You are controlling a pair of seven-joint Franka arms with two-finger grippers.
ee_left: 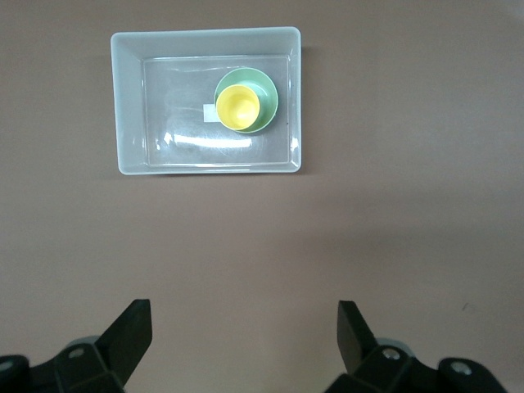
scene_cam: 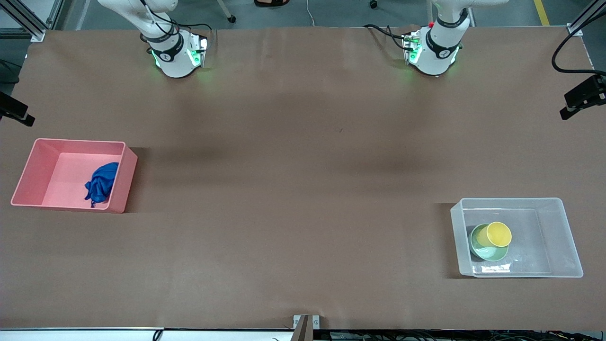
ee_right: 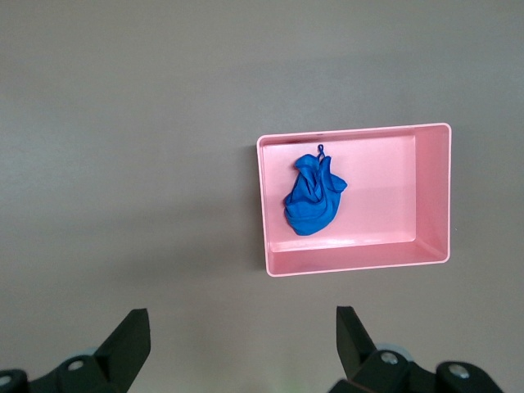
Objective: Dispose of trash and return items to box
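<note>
The blue wad (scene_cam: 101,183) lies in the pink bin (scene_cam: 33,170) at the right arm's end of the table; it also shows in the right wrist view (ee_right: 314,196). The yellow cup (scene_cam: 497,234) sits in the mint-green bowl (scene_cam: 487,253) inside the clear box (scene_cam: 563,237) at the left arm's end; both show in the left wrist view, the cup (ee_left: 237,108) and bowl (ee_left: 266,90) in the box (ee_left: 131,98). My left gripper (ee_left: 244,336) is open and empty, high over bare table. My right gripper (ee_right: 242,340) is open and empty, high over bare table. Both grippers show at the edges of the front view.
Both arm bases (scene_cam: 175,52) (scene_cam: 433,47) stand at the table's edge farthest from the front camera. A black gripper hangs at the left arm's end and another (scene_cam: 14,110) at the right arm's end. Brown tabletop (scene_cam: 293,189) lies between the bins.
</note>
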